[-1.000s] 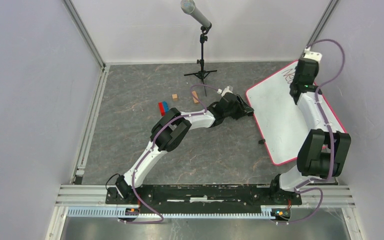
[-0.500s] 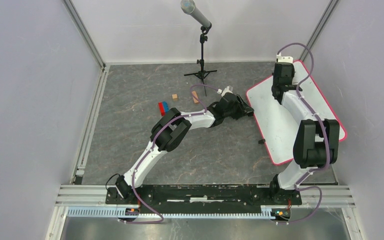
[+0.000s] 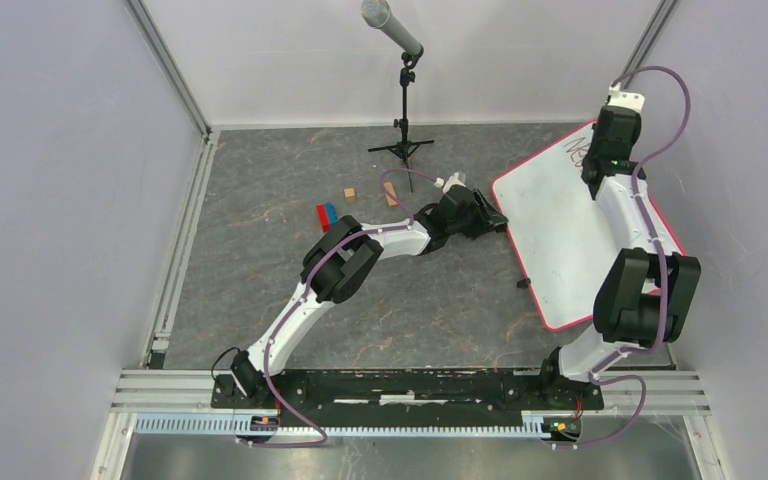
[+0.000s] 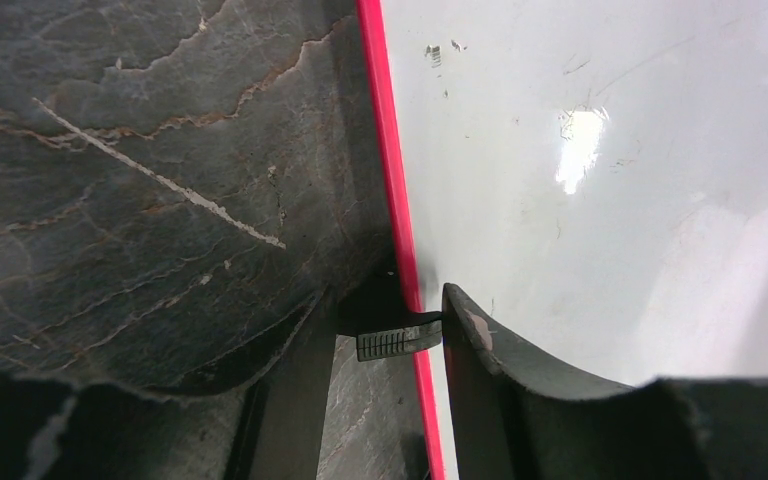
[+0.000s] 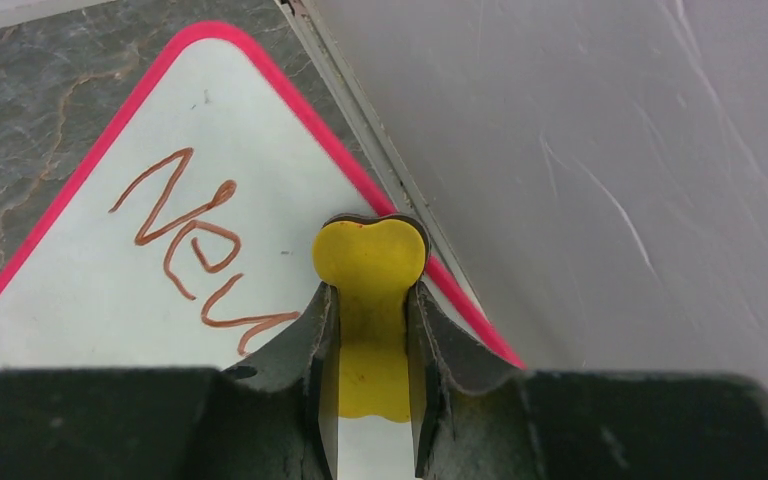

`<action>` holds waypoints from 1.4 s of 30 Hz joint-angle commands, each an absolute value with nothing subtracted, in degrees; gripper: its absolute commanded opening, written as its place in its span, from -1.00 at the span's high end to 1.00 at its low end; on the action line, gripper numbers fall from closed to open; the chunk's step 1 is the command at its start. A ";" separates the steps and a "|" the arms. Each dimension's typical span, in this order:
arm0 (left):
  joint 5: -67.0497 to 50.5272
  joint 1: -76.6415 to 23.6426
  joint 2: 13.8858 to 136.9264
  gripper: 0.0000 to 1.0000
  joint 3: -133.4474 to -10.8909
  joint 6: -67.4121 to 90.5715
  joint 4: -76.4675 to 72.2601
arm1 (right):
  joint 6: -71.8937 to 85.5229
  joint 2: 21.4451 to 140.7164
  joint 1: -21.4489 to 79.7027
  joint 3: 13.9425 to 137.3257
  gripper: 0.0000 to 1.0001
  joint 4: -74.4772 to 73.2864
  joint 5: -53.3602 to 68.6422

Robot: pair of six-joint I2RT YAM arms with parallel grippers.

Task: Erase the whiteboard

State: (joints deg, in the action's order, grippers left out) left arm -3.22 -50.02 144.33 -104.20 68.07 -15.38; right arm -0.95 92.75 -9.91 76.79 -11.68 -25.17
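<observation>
The whiteboard [image 3: 570, 240] leans on the wall at the right of the table and has a red-pink rim. Brown handwriting [image 3: 577, 148] sits at its far corner and also shows in the right wrist view [image 5: 195, 245]. My right gripper [image 3: 612, 140] is over that corner, just right of the writing. In its wrist view the right gripper [image 5: 370, 310] is shut on a yellow eraser [image 5: 370, 255] that rests on the whiteboard [image 5: 100, 300]. My left gripper [image 3: 492, 222] is at the board's left edge. In its wrist view the left gripper [image 4: 385, 310] is part open astride the rim [image 4: 390, 180] at a black clip [image 4: 397, 342].
A microphone stand [image 3: 405, 140] stands at the back middle. A red and blue block [image 3: 327, 214] and two small wooden blocks [image 3: 350, 193] lie left of the left gripper. A second black clip [image 3: 523, 284] sticks out of the board's near left edge. The right wall [image 5: 610, 150] is close beside the eraser.
My right gripper swept left along the board's far edge with the eraser, then came back to the far right corner. The writing still shows. The left arm has not moved.
</observation>
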 commanded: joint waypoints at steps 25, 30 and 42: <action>-2.88 -50.89 146.51 -0.02 -103.02 65.70 -6.59 | -1.76 101.11 -2.58 77.29 0.66 -10.86 -29.66; -2.97 -50.89 146.51 -0.02 -103.07 65.64 -6.59 | -1.64 104.56 -0.33 78.85 0.66 -11.54 -32.32; -2.64 -50.89 146.43 -0.03 -102.90 65.90 -6.77 | -2.55 102.81 -8.25 88.92 0.65 -16.02 -30.14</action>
